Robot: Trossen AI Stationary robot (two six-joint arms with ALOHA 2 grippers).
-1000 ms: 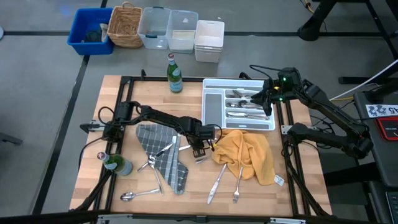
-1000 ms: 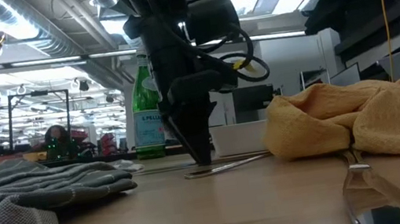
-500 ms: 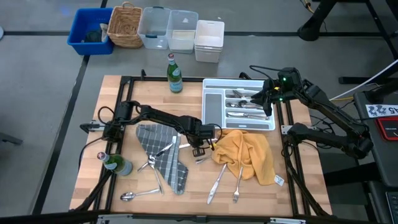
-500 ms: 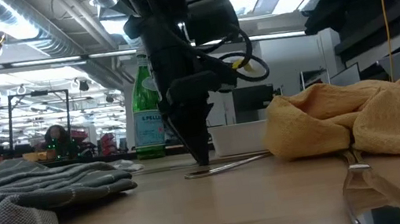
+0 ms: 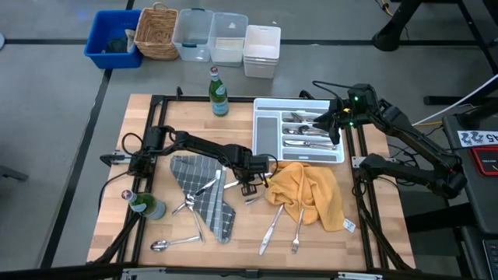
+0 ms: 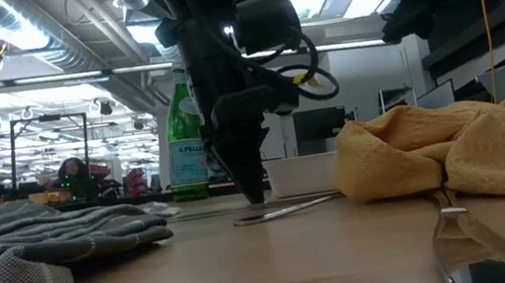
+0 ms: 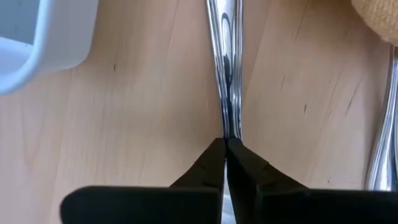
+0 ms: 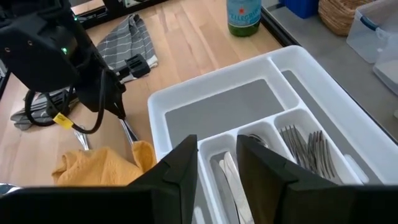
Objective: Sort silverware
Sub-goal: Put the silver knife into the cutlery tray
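left hand pinches a utensil off the desk

the left hand (image 5: 248,189) stands point-down at the middle of the desk (image 5: 366,233), just beside the yellow cloth (image 5: 311,190). its fingers (image 7: 214,163) are pressed together on the narrow handle of a utensil (image 7: 227,74) that lies flat on the wood; the low view shows the piece (image 6: 288,209) with its end running toward the cloth. whether it is a fork, spoon or knife cannot be told. gripping at the thin handle end makes sense: the piece lies flush on the desk, and a steep, tip-first pinch is the likely way to get under it.

the right hand (image 5: 336,118) hovers over the white tray (image 5: 268,134), fingers (image 8: 180,162) part-way apart and holding nothing. it probably waits there, well clear of the left arm.

the silverware is split. some pieces already lie in the tray's narrow compartments (image 8: 305,149), while the wide compartment looks bare. more remain loose: two (image 5: 284,225) at the near edge of the cloth, a spoon (image 5: 167,244) near the front left, and several (image 5: 198,198) on and around the grey checked towel (image 5: 204,190). a green bottle (image 5: 219,92) stands at the far edge, another (image 5: 145,204) stands at the left. the sort seems about half done, with a lift toward the tray the likely next step.
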